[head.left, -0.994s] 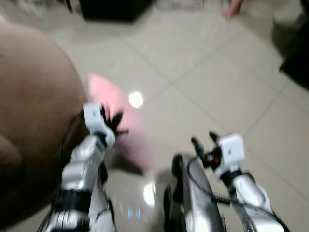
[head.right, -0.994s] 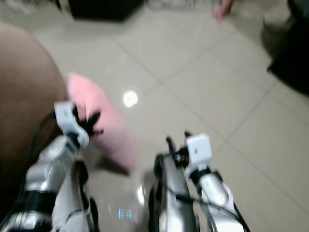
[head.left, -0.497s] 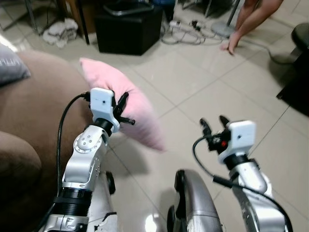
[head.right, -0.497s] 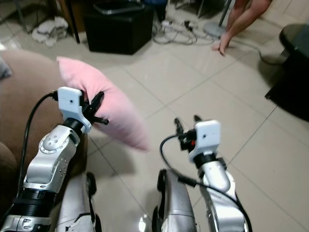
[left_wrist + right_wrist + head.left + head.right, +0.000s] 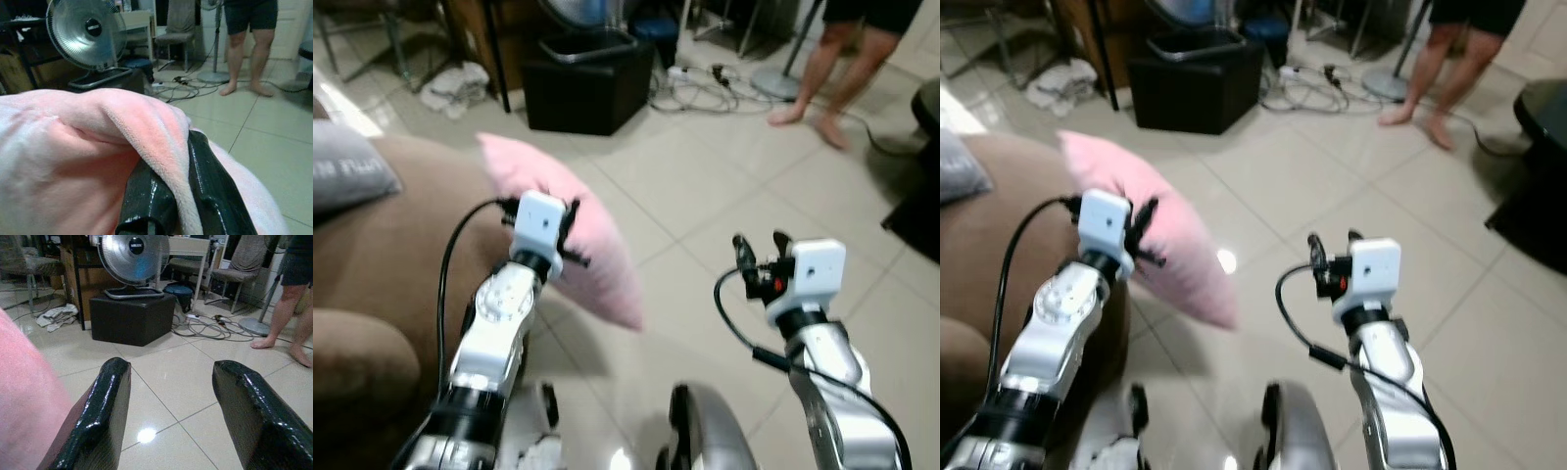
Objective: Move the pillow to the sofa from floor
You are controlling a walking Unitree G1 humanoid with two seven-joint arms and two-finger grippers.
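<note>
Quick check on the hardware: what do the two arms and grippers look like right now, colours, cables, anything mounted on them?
Both arms are silver, jointed metal with a black band low on the forearm. Each wrist carries a white boxy camera housing, and a loose black cable loops along each arm. The left gripper and right gripper each have two long, glossy black fingers. The right wrist shows a small red part beside its housing.

The pillow [image 5: 570, 227] sits pinched between the left fingers [image 5: 146, 196], its free end hanging off the floor just beside the sofa [image 5: 382, 255], which lies to the left of those fingers. The right fingers [image 5: 107, 401] stand apart over the tiled floor [image 5: 724, 186] to the pillow's right. Beyond both, a box [image 5: 1197, 78] carries a fan [image 5: 133, 257], with a person [image 5: 1449, 59] to its right.
</note>
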